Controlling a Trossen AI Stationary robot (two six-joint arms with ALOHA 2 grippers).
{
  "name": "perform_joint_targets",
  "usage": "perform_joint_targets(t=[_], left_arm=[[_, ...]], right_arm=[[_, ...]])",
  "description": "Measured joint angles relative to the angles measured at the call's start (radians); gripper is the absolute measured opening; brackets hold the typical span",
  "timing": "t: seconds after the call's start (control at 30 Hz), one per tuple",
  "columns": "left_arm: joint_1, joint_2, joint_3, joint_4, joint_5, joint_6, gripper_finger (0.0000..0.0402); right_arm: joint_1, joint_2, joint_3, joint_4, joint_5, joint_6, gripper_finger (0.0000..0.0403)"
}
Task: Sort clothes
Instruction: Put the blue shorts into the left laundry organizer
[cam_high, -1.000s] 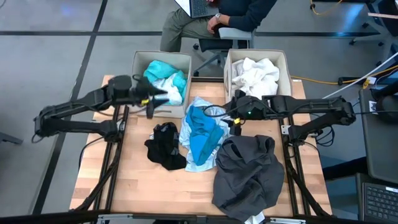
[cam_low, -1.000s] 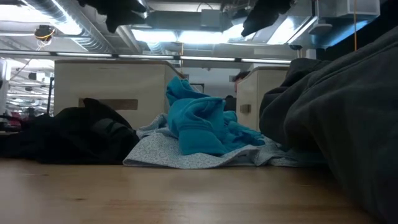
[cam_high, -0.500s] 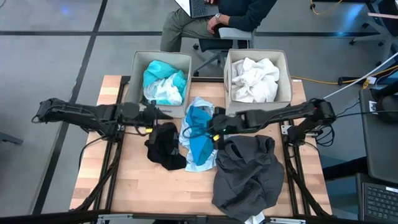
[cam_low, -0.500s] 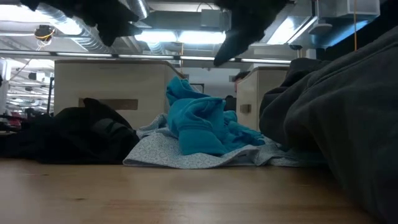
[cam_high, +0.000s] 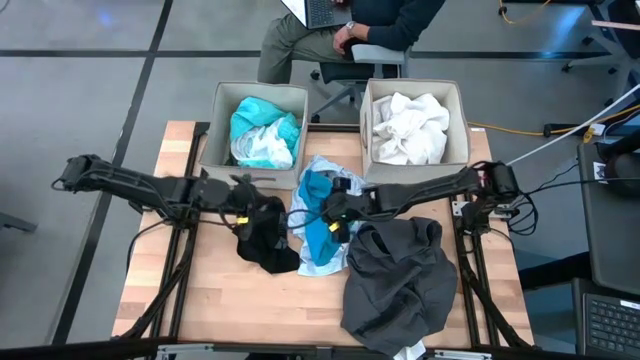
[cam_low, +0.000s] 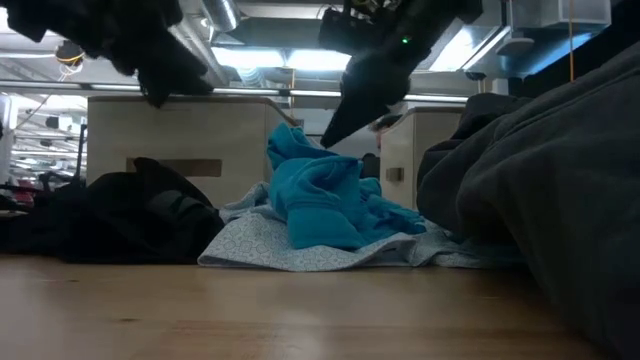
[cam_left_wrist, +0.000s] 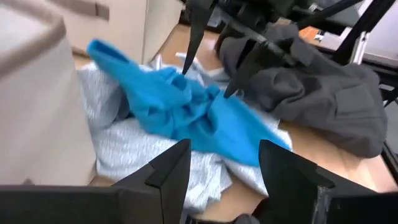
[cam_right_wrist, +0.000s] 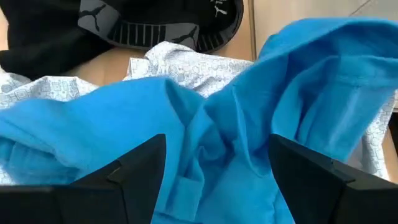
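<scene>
A turquoise garment (cam_high: 320, 235) lies bunched on a pale blue patterned one (cam_high: 322, 168) at mid-table. A black garment (cam_high: 265, 240) lies to its left and a large dark grey one (cam_high: 400, 280) to its right. My right gripper (cam_high: 335, 212) is open and slants down over the turquoise bunch (cam_right_wrist: 205, 106), with a finger on either side of its top (cam_left_wrist: 186, 93). My left gripper (cam_high: 255, 198) hangs open above the black garment's far part, well clear of it (cam_low: 150, 70). My right gripper's open fingertips (cam_left_wrist: 185, 70) stand right at the top of the turquoise bunch, coming slanting down from the table's right. Whether they touch the cloth I cannot tell.
Two beige bins stand at the far edge. The left one (cam_high: 222, 100) holds turquoise and pale clothes, the right one (cam_high: 368, 100) white cloth. A seated person is beyond the bins. Bare wood shows along the near left of the table (cam_high: 230, 300).
Both grippers have come down. The left has swung from beside the left bin toward the near edge, over the black garment. The right has reached toward the table's left, onto the turquoise bunch. The clothes lie as before.
</scene>
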Motion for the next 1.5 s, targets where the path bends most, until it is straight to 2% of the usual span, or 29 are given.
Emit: perform_joint_targets(t=[0.37, 0.73, 0.8, 0.9, 1.17, 1.23, 1.37, 1.5], left_arm=[[0.000, 0.017, -0.048, 0.032, -0.019, -0.021, 0.0180], [0.003, 0.021, -0.048, 0.051, -0.021, 0.004, 0.0180], [0.003, 0.021, -0.048, 0.051, -0.021, 0.004, 0.0180], [0.003, 0.021, -0.048, 0.051, -0.021, 0.004, 0.0180], [0.003, 0.021, -0.048, 0.050, -0.022, 0.007, 0.0180], [0.003, 0.021, -0.048, 0.050, -0.022, 0.007, 0.0180], [0.003, 0.021, -0.048, 0.050, -0.022, 0.007, 0.0180], [0.003, 0.021, -0.048, 0.055, -0.022, 0.011, 0.0180]], right_arm=[[-0.033, 0.140, 0.000, 0.044, -0.009, 0.000, 0.0280], [-0.046, 0.199, 0.000, 0.065, 0.002, 0.003, 0.0276], [-0.046, 0.199, 0.000, 0.066, 0.002, 0.003, 0.0259], [-0.046, 0.199, 0.000, 0.066, 0.001, 0.002, 0.0209], [-0.045, 0.199, 0.000, 0.056, 0.022, -0.027, 0.0020], [-0.044, 0.193, -0.001, 0.051, 0.026, -0.043, 0.0013], [-0.044, 0.166, -0.002, 0.037, 0.025, -0.043, 0.0027], [-0.044, 0.114, -0.002, 0.013, 0.025, -0.045, 0.0008]])
